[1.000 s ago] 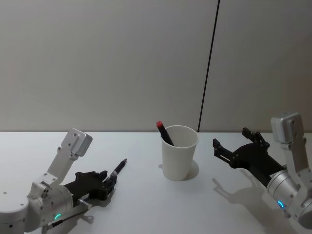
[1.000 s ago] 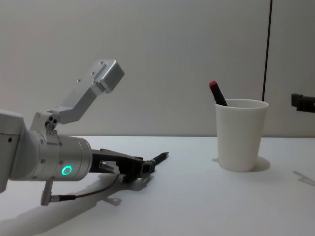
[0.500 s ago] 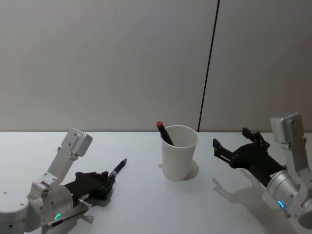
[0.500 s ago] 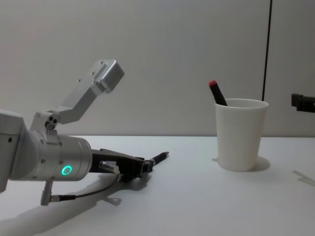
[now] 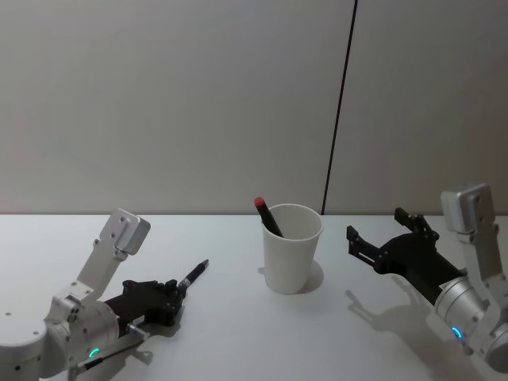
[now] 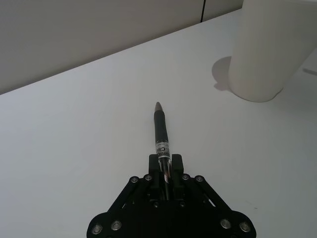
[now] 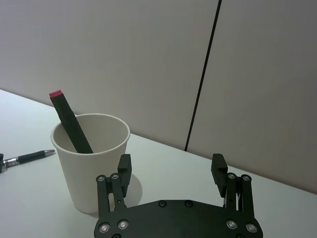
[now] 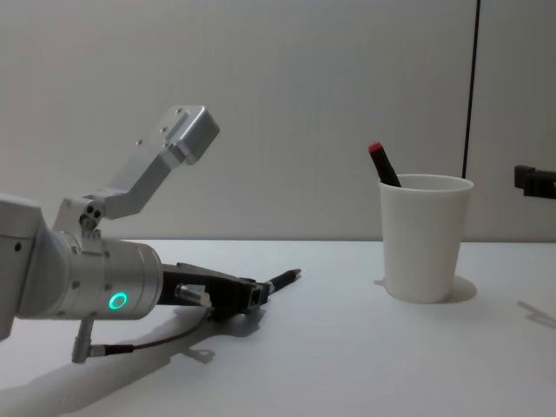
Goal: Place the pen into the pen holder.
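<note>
One pen (image 5: 194, 274), tail clamped in my left pincer (image 5: 178, 292), toward the bench's (image 5: 238, 337) left edge; right pincer (image 5: 374, 224) apart, idle. Risk: the overhanging tip strikes the pen holder (image 5: 292, 254) rim, toppling it.

Open white tabletop (image 5: 230, 317) separates the slim black pen (image 5: 194, 275) from the white paper cup (image 5: 292, 255); a red-tipped black marker (image 5: 267, 215) leans inside, crowding its left rim.

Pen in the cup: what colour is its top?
The pen has a red top; clearest in the right wrist view.
</note>
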### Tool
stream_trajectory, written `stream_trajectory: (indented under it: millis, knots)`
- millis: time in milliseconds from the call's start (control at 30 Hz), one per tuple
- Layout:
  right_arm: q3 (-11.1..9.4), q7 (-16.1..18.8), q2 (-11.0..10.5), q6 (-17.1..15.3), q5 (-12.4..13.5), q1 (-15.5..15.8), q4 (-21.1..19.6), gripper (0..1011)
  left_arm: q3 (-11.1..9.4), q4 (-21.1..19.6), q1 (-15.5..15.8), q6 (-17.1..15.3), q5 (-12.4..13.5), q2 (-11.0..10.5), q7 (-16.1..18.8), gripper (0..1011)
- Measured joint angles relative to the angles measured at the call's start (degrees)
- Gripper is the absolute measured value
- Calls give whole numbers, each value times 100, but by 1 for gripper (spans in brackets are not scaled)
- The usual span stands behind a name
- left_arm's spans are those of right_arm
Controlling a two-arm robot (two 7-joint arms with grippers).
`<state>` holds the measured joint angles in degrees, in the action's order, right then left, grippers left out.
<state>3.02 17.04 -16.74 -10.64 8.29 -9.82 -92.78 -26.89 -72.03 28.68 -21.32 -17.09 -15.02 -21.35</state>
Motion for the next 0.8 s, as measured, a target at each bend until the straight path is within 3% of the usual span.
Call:
stream_trajectory:
  millis: [800]
  knots:
    - [0,0,0,0,0,0,0,1001,86,-116,-100,82,64,-25,64,155]
